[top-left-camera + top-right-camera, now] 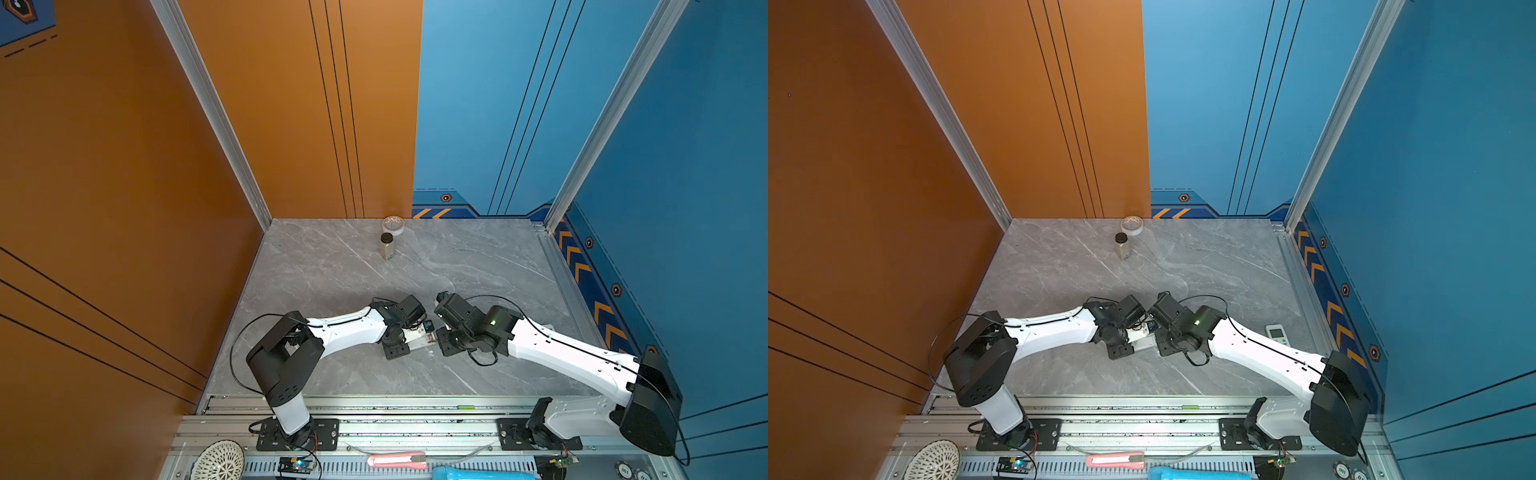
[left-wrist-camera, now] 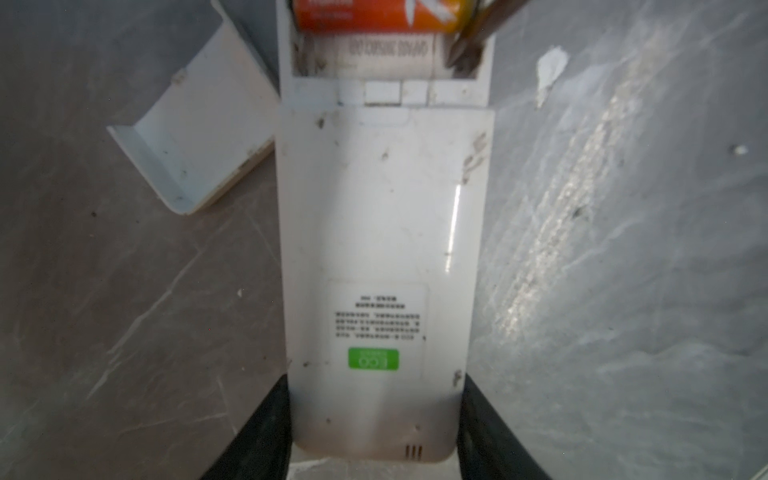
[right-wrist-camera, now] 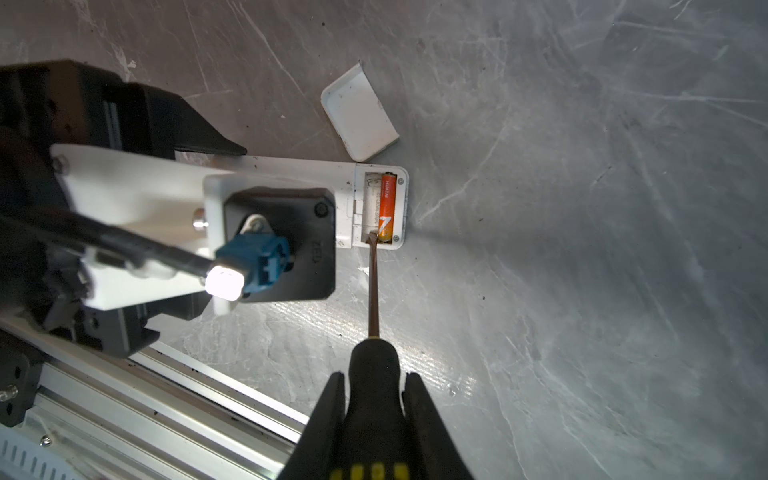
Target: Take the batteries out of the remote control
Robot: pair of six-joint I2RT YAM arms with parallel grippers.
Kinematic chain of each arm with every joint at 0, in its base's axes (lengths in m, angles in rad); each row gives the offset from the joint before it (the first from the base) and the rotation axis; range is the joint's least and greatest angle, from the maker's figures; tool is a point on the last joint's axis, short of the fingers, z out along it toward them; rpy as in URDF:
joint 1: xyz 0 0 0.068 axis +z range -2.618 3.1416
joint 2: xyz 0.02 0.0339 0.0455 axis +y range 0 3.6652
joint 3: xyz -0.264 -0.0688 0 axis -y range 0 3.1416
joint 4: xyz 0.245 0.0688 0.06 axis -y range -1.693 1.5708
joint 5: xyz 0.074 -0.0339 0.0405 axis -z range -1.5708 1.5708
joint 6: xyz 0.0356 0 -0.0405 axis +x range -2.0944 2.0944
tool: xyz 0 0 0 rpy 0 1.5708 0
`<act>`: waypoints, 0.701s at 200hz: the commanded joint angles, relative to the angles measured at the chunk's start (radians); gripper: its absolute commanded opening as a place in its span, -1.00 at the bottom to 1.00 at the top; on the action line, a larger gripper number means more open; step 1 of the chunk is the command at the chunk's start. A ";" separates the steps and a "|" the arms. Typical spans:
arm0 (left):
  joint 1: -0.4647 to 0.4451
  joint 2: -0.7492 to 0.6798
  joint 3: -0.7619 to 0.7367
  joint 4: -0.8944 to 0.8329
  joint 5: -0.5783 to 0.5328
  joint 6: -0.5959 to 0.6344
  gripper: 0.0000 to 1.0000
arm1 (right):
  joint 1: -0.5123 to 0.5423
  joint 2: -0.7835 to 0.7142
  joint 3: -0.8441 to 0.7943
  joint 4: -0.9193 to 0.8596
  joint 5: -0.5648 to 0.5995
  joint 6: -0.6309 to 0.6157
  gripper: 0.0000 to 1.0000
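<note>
The white remote control point(image 2: 382, 208) lies face down on the grey marble table, its battery bay open. My left gripper point(image 2: 374, 380) is shut on the remote's far end, one black finger against each long side. One orange-red battery point(image 3: 386, 208) sits in the bay's outer slot; the slot beside it shows bare white plastic with print. The loose bay cover point(image 3: 359, 112) lies next to the remote. My right gripper point(image 3: 375, 376) is shut on the black-and-yellow handle of a screwdriver point(image 3: 374, 286), whose tip is in the corner of the bay, at the battery's end. In a top view the wrists hide most of the remote point(image 1: 422, 338).
A small bottle with a dark cap point(image 1: 386, 246) and a tape roll point(image 1: 393, 225) stand near the back wall. A second white remote point(image 1: 1280, 333) lies at the right edge. The aluminium rail point(image 1: 374, 405) runs along the front, a pink box cutter point(image 1: 397, 460) beyond it.
</note>
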 commanded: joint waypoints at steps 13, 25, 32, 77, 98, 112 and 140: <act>0.011 -0.018 0.022 -0.070 0.033 -0.016 -0.20 | 0.079 0.033 0.043 -0.135 0.292 0.021 -1.00; 0.014 -0.013 0.025 -0.077 0.043 -0.023 -0.20 | 0.111 0.033 0.030 -0.130 0.342 0.054 -1.00; 0.017 -0.009 0.030 -0.083 0.055 -0.027 -0.20 | 0.126 0.033 0.018 -0.124 0.369 0.073 -1.00; 0.035 0.018 0.058 -0.117 0.093 -0.057 -0.22 | 0.209 0.002 -0.068 -0.059 0.488 0.170 -1.00; 0.046 0.043 0.086 -0.153 0.101 -0.076 -0.24 | 0.255 0.009 -0.071 -0.082 0.565 0.210 -1.00; 0.055 0.055 0.096 -0.165 0.098 -0.088 -0.24 | 0.282 0.021 -0.073 -0.099 0.607 0.237 -1.00; 0.073 0.067 0.104 -0.178 0.112 -0.108 -0.26 | 0.320 0.036 -0.088 -0.106 0.665 0.273 -1.00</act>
